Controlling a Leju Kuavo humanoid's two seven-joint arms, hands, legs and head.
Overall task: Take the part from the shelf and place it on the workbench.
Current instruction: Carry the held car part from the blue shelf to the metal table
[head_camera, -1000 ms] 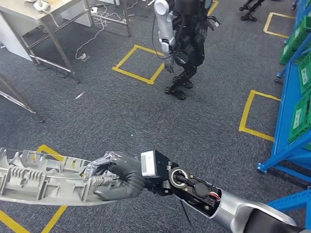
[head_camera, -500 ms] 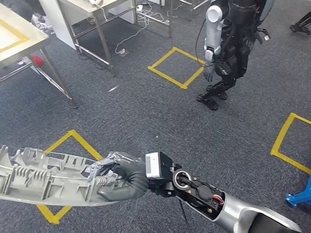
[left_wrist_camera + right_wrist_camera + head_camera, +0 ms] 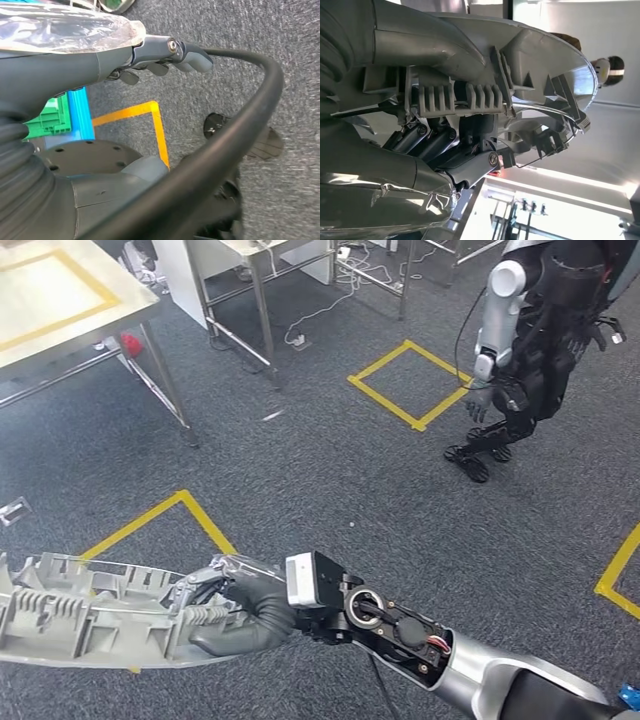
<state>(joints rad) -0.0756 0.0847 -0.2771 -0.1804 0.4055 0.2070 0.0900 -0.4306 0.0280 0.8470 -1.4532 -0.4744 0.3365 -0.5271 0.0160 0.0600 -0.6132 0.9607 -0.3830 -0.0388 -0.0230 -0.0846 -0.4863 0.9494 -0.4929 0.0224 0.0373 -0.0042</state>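
The part (image 3: 83, 615) is a long grey plastic moulding with ribs and clips, held level above the carpet at the lower left of the head view. My right hand (image 3: 249, 605) grips its near end, fingers wrapped around the ribbed edge. The right wrist view shows the part (image 3: 531, 65) close up, with my right hand's fingers (image 3: 433, 145) hooked into its ribs. The workbench (image 3: 45, 300), pale-topped with a yellow tape outline, stands at the far left. My left hand (image 3: 151, 55) hangs over the floor, holding nothing, fingers loosely extended.
Another humanoid robot (image 3: 528, 350) stands at the far right. A metal-legged table (image 3: 249, 270) stands beyond the workbench, with cables on the floor. Yellow tape squares (image 3: 411, 385) mark the carpet. The blue shelf (image 3: 79, 115) with a green bin (image 3: 49, 117) is behind me.
The camera has swung left: the blue shelf has left the head view and the workbench has come in at the far left. My right hand keeps the same hold on the part.
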